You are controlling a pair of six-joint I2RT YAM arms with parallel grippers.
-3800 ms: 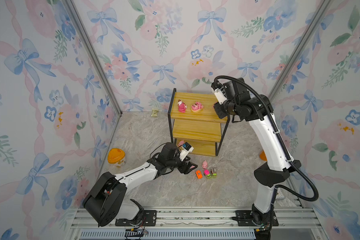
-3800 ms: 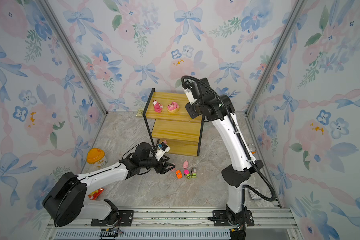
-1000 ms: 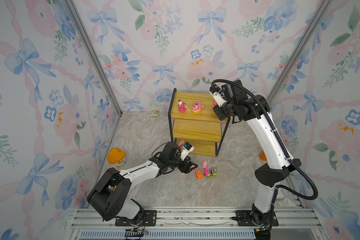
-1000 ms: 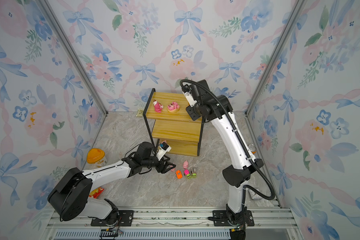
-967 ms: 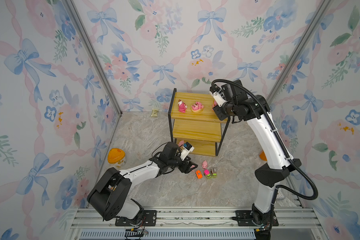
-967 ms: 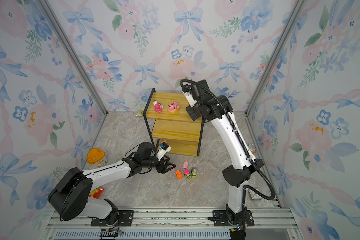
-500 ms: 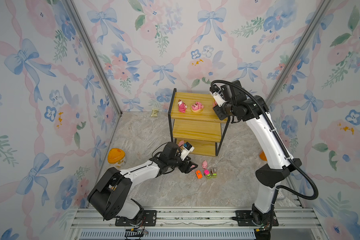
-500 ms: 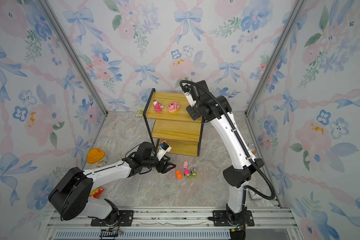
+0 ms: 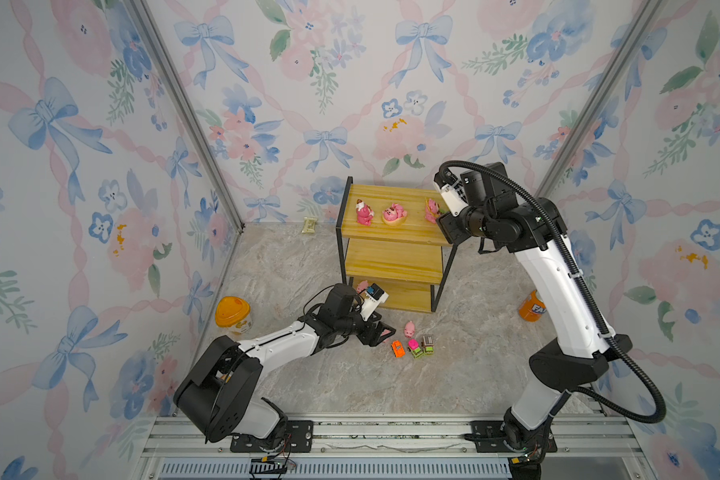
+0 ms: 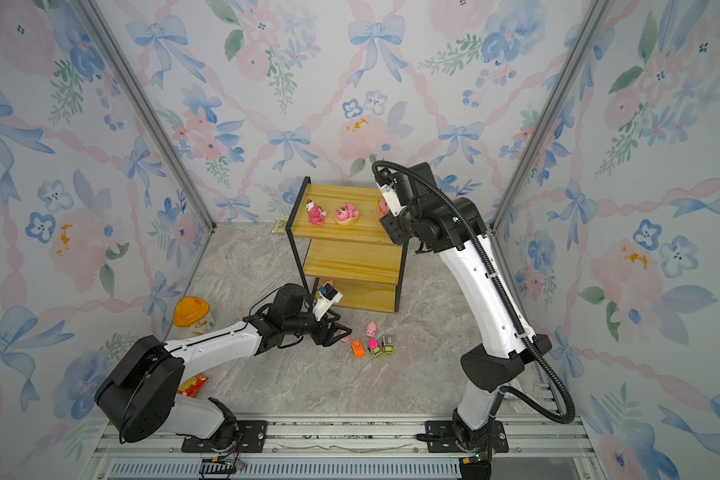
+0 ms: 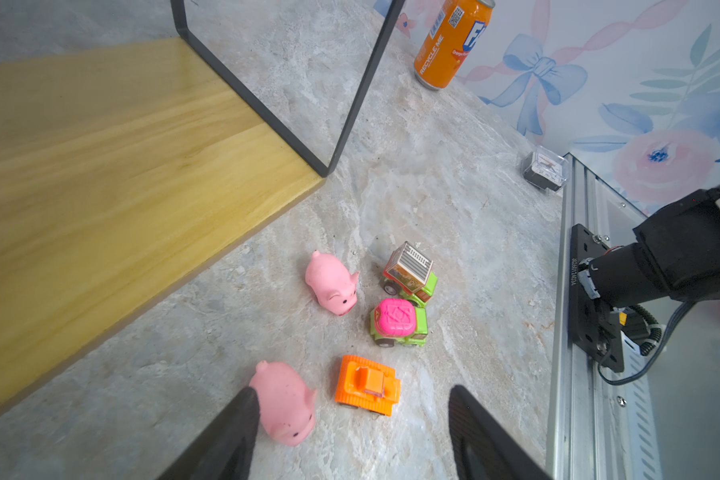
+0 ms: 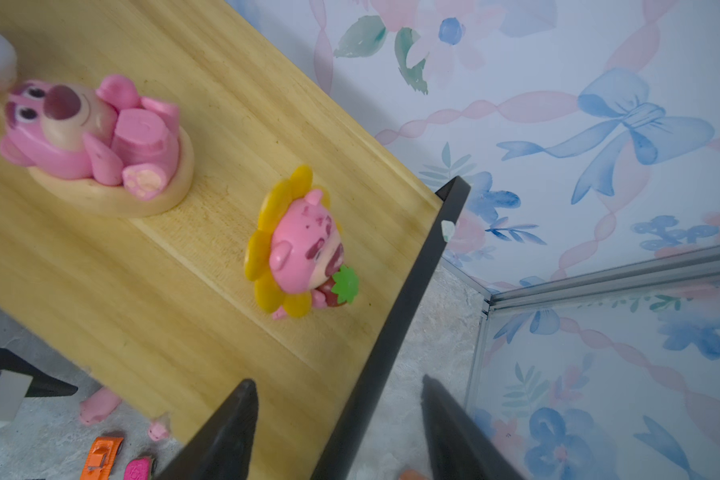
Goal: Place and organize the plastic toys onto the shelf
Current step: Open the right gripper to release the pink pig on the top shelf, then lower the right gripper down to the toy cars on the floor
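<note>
Top board of the three-tier shelf (image 9: 391, 195), yellow wooden boards in a thin black metal frame: three dark pink plastic bear figurines in a row, apparently grouped there by kind. Toward the left edge, the upright bear (image 9: 363, 212). At the middle, the bear lying on a round tan base (image 12: 96, 137). Near the right edge, just inside the frame bar, the bear with a yellow petal collar (image 12: 300, 253), standing free.

Right gripper (image 12: 337, 395) at that right edge, fingers spread and empty, clear of the petal-collared figure. Judged a finished placement.

Down on the grey marbled table (image 11: 454, 187), off the bottom board's front edge and nearer its right corner, the unsorted toys huddled together. Three mini cars: the orange car (image 11: 366, 384), the pink-and-green car (image 11: 398, 322) and the brown-and-green car (image 11: 410, 270). Two pale pink rubbery pigs: the farther pig (image 11: 333, 282) just beside the cars, the nearer pig (image 11: 287, 403) below the raised left gripper (image 11: 352, 415).

Jaws there wide, gripping nothing, pointed from above at that pig and the orange car. Probably lined up for the pig, with the car near enough to get caught too.

At the bottom board's front left corner, a third pale pink shape (image 9: 362, 286), likely another pig, half hidden.

Not toys, so left on the table: one orange soda can (image 9: 531, 306) and one orange-lidded tub (image 9: 233, 316).
</note>
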